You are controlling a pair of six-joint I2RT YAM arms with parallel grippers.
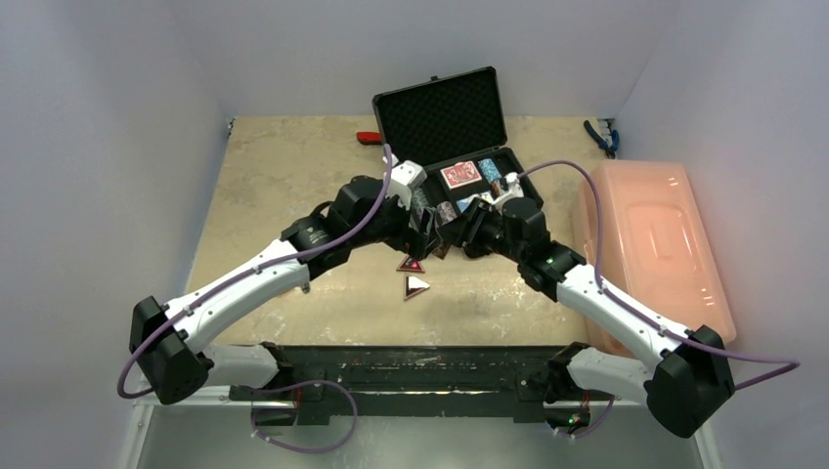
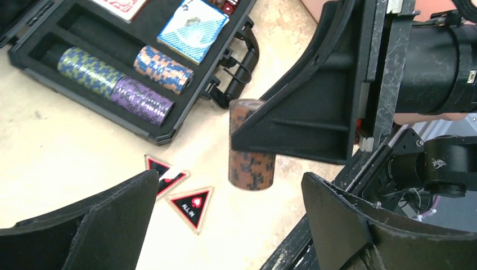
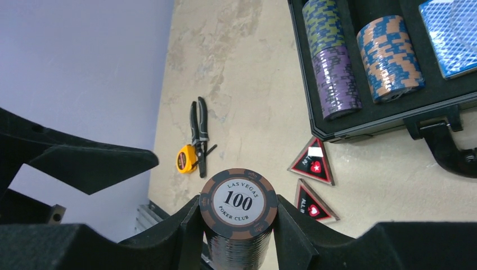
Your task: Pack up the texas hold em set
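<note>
The black briefcase [image 1: 442, 117] lies open at the table's back, foam lid up. Its tray holds green [image 2: 87, 67], purple [image 2: 140, 100] and orange-blue [image 2: 163, 68] chip stacks, a blue deck [image 2: 193, 29] and a red deck [image 1: 460, 175]. My right gripper [image 3: 238, 209] is shut on a brown-black chip stack [image 3: 238, 201] topped "100", held above the table in front of the case. My left gripper [image 2: 228, 188] is open and empty, its fingers either side of that stack [image 2: 251, 163] and short of it. Two triangular markers [image 1: 411, 264] [image 1: 416, 285] lie on the table below.
A large pink bin [image 1: 650, 244] stands at the right. Pliers [image 3: 198, 135] and a yellow tape measure [image 3: 185, 158] lie by the wall. A red-handled tool [image 1: 369, 138] lies left of the case. The case handle [image 3: 450, 152] sticks out toward me.
</note>
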